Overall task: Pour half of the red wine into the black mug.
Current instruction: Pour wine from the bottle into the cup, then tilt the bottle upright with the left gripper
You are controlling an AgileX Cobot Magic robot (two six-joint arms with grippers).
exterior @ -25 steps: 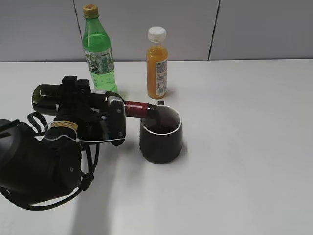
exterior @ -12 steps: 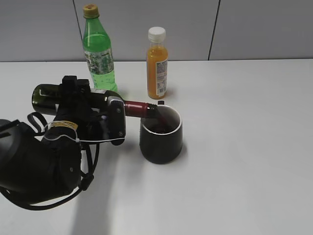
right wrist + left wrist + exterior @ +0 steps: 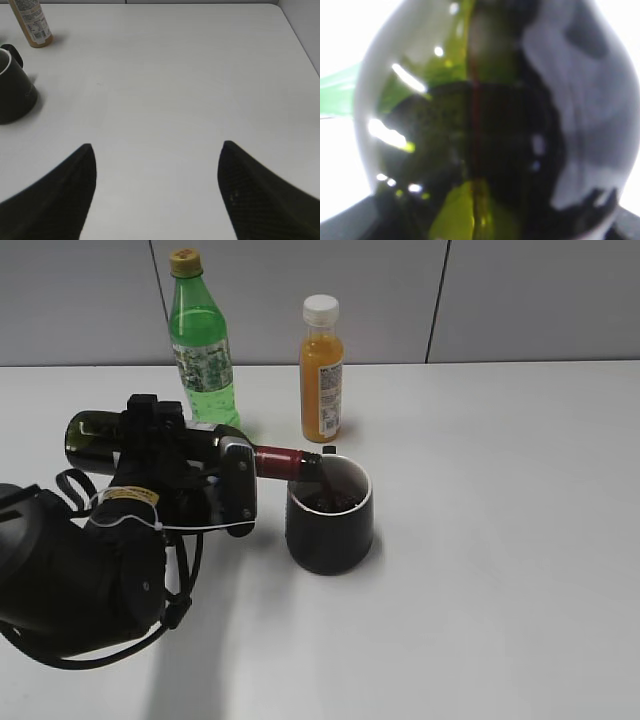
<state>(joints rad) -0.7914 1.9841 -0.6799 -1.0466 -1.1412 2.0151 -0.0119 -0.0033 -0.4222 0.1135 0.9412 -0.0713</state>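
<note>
Wine bottle (image 3: 100, 437) lies nearly horizontal above the surface (image 3: 500, 540), clamped around its dark green body by the left tool (image 3: 200, 475), whose black housing hides the label. Red-foiled neck (image 3: 285, 460) points right, with the mouth at the left rim of the black mug (image 3: 330, 520). Mug stands upright on the surface, near the centre, and dark red liquid shows inside it against the dark inner wall. Light green soda bottle (image 3: 201, 340) and orange juice bottle (image 3: 322, 370) stand upright on the far side, just beyond the mug and apart from it. Left wrist view is filled by blurred dark green glass (image 3: 480, 125). Right tool (image 3: 155, 195) hangs over bare surface with its fingers (image 3: 55, 195) spread wide and nothing between them, well to the right of the mug.
</note>
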